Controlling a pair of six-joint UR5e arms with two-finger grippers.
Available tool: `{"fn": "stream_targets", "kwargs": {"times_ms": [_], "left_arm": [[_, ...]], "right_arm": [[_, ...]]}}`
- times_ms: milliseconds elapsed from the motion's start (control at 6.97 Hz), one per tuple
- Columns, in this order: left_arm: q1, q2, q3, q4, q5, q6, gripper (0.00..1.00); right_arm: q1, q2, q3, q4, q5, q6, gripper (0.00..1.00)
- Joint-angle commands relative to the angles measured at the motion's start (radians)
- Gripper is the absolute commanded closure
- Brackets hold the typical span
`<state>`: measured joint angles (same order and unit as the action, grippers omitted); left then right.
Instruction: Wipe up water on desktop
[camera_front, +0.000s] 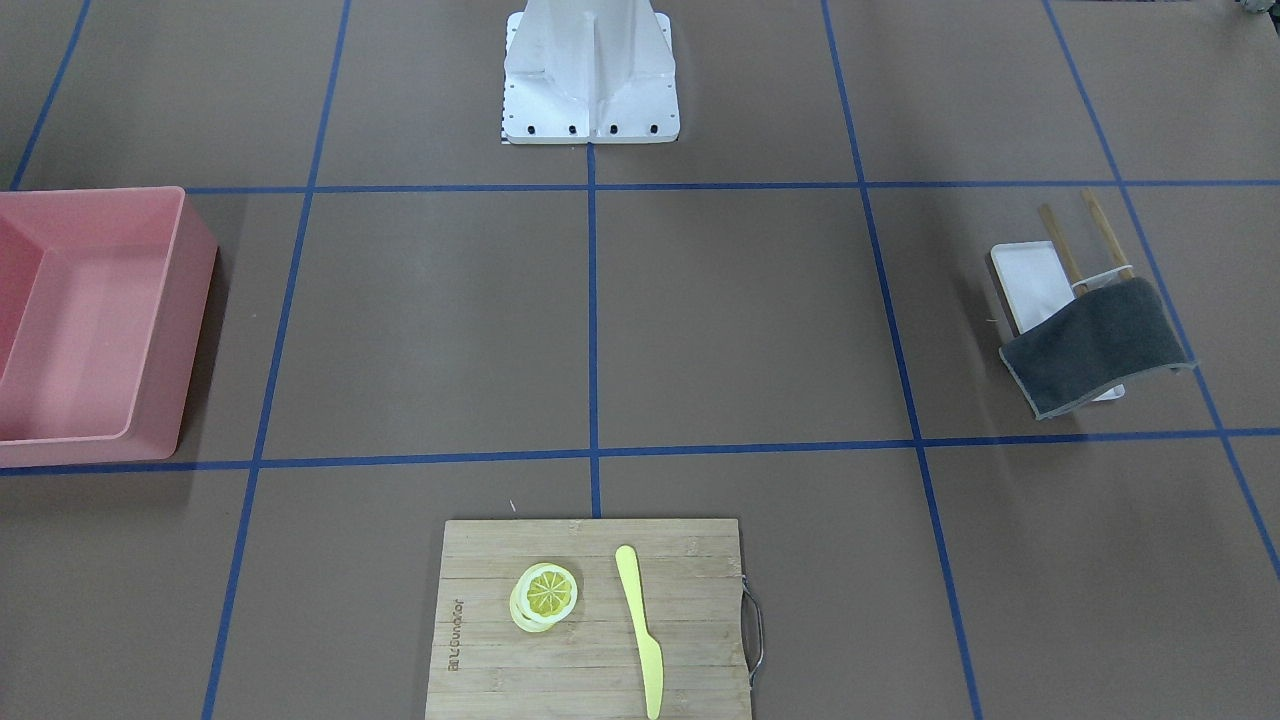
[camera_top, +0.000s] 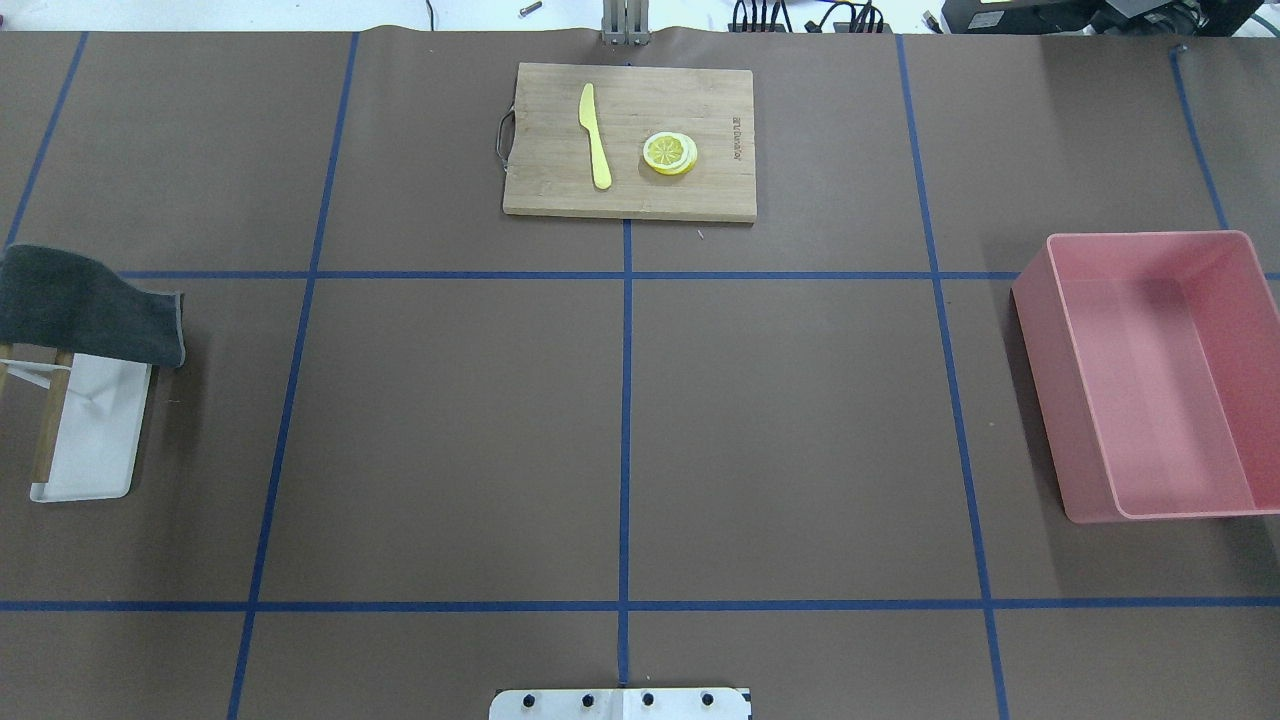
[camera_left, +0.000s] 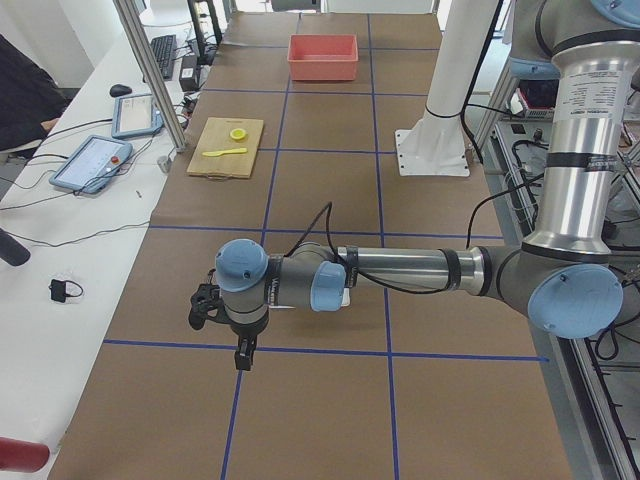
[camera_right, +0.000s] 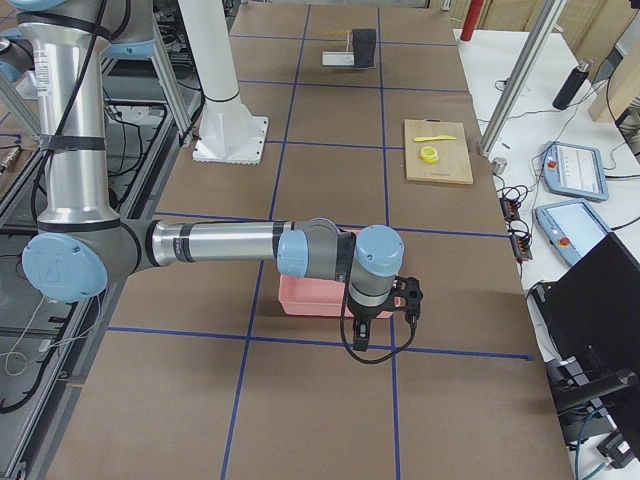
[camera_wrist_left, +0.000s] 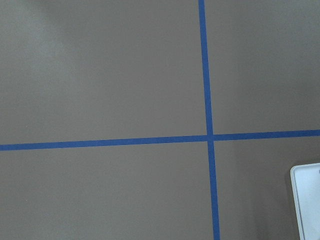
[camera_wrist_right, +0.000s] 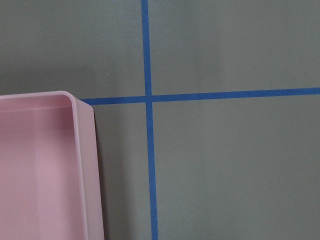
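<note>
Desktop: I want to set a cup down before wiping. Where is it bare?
The two middle squares of the desktop, between the cutting board and the robot base, are bare. Crowded: the left edge with towel and tray, the right edge with the pink bin.

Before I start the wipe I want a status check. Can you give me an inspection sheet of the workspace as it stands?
Surface: desktop, brown with blue tape lines; no puddle seen in any view.
Job's things: dark grey cloth draped over a wooden rack on a white tray, on the robot's left side, untouched.
Clutter: pink bin, empty, on the robot's right; cutting board at the far edge, with a yellow knife and lemon slices on it.
Grippers: left gripper and right gripper hover above the desktop; open or shut cannot be told.
Cables: black cable loops off the left arm, and another hangs at the right wrist.
Surroundings: teach pendants on the side bench.
</note>
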<state>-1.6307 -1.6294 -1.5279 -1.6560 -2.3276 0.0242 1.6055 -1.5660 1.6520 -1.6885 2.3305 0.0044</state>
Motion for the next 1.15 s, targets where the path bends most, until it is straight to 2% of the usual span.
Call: {"fn": "stream_targets", "kwargs": {"times_ms": [0, 1004], "left_arm": [[-0.002, 0.0, -0.003, -0.001, 0.002, 0.0, 0.01], [-0.009, -0.003, -0.011, -0.002, 0.016, 0.0, 0.01]], "right_arm": [[-0.001, 0.026, 0.0, 0.003, 0.0, 0.0, 0.0], [-0.001, 0.0, -0.009, -0.003, -0.011, 0.002, 0.0]]}}
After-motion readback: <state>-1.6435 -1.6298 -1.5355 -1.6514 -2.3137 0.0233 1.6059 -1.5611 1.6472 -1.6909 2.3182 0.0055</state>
